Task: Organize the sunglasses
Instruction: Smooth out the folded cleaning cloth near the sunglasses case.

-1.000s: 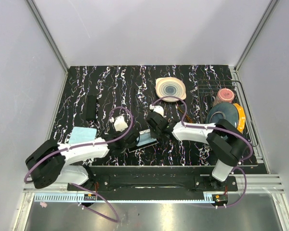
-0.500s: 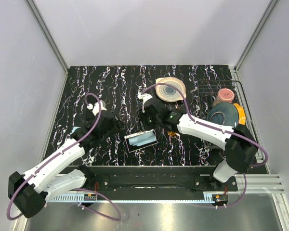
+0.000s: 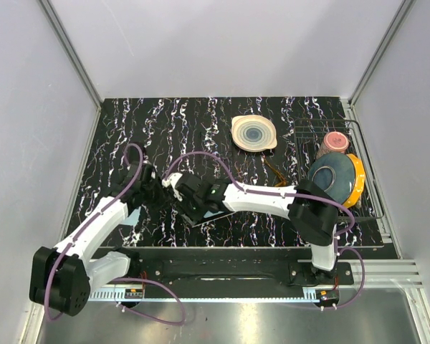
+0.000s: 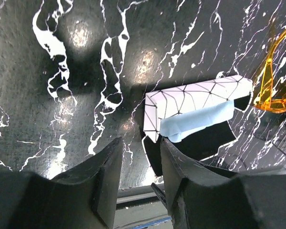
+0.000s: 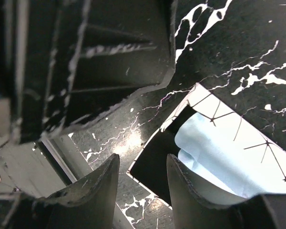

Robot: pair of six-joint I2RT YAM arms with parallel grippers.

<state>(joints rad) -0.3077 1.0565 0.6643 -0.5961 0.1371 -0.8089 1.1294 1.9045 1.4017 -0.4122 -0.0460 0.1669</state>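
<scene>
2 claws hang close together over the near middle of the bench (image 3: 129,122), a black surface veined with white. The left claw (image 4: 140,143) stands moderately parted with bare bench and an edge of the white box showing between its fingers. The right claw (image 5: 142,164) is parted about as much and grips nothing, with a corner of the white box (image 4: 195,98) lying below the gap.

1 marking shows on the box: a web of thin black lines across its white outside. Its inside is black, and a pale blue cloth (image 4: 200,121) hangs out of the opening.

The sunglasses (image 4: 267,88) lie on the bench right of centre, apart from both claws and beyond the box's far end in the left wrist view. They are translucent amber-orange, with a thin amber arm rising from the lens. From above they read as a slim amber streak lying between the ringed plate (image 3: 254,133) and the right arm, left of the wire rack (image 3: 358,125) at the right edge. The long axis runs on a slant, from the far side toward the near-right corner. Which way the front faces cannot be told.
</scene>
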